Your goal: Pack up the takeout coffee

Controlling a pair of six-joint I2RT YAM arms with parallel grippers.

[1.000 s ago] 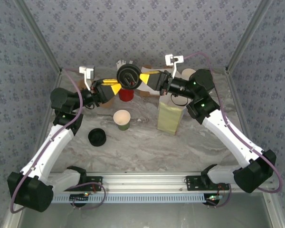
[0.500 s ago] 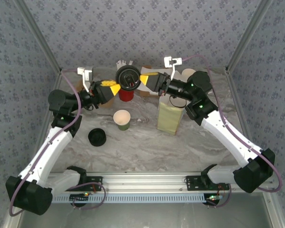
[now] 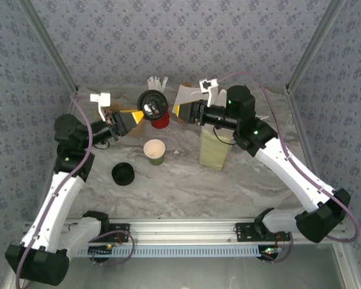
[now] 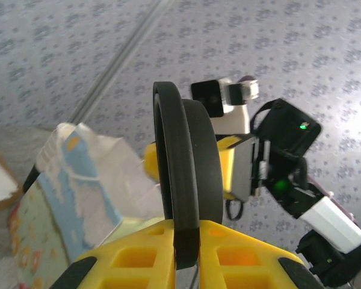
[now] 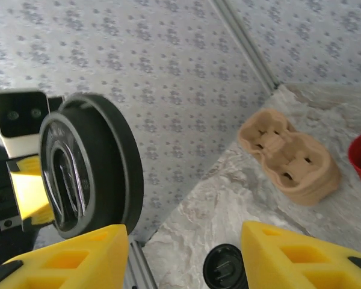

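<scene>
The left wrist camera shows me the left gripper [image 4: 186, 238] with its yellow fingers clamped on the rim of a black lid [image 4: 182, 180], seen edge-on and upright. From overhead the lid is a round disc held in the air, just above the red cup [image 3: 160, 121].

The right wrist camera gives me what the overhead view cannot. The right gripper [image 5: 183, 253] has its fingers spread wide with nothing between them. The lid sits off to one side of them, apart from them as far as I can tell at this angle. That view also picks up a brown pulp cup carrier [image 5: 290, 158] lying just beside the red cup.

The green cup [image 3: 154, 152] stands upright on the table, near the red cup on the side toward the arm bases. Its mouth is open, its inside is pale, and it wears no lid. A second black lid [image 3: 123, 174] lies flat further out, toward the left arm.

Both arms bow outward at the elbow and turn their forearms in toward the red cup. The right wrist hangs over the paper bag [image 3: 215, 149], which stands to the right of the red cup.
</scene>
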